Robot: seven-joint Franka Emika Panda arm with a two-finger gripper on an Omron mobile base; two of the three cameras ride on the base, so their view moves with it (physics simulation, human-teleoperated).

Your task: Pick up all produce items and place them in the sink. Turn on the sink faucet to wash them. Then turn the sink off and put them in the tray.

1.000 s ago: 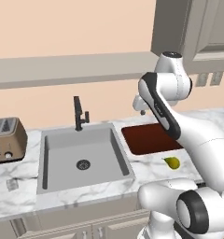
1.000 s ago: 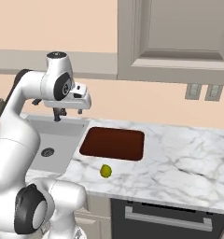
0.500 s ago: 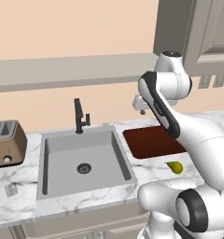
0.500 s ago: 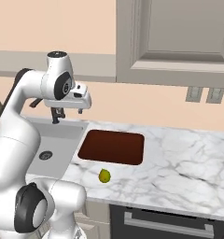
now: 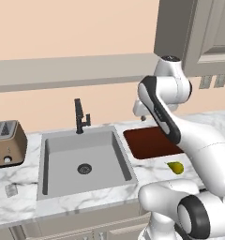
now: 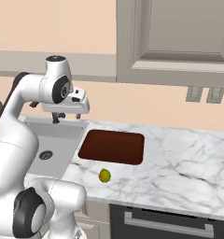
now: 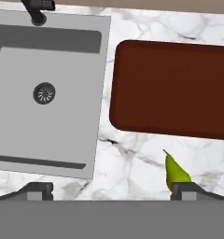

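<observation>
Pear (image 7: 176,173): loose on marble counter (image 7: 132,158) just in front of tray (image 7: 174,88), sink (image 7: 44,51) unfilled. My gripper (image 7: 111,189) hangs high above, jaws wide and holding nothing, positioned for a descent.

A peach-coloured wall (image 6: 53,28) runs behind the white marble bench (image 6: 179,158), crossed by a pale grey band (image 5: 63,75) part-way up. Grey panelled upper cabinets (image 6: 179,42) hang above the right end, and two pale outlet plates (image 6: 202,94) sit on the wall just below them. A brown toaster (image 5: 6,143) stands at the far left of the bench. Under the bench front is a dark oven door with a silver handle (image 6: 167,221).
</observation>
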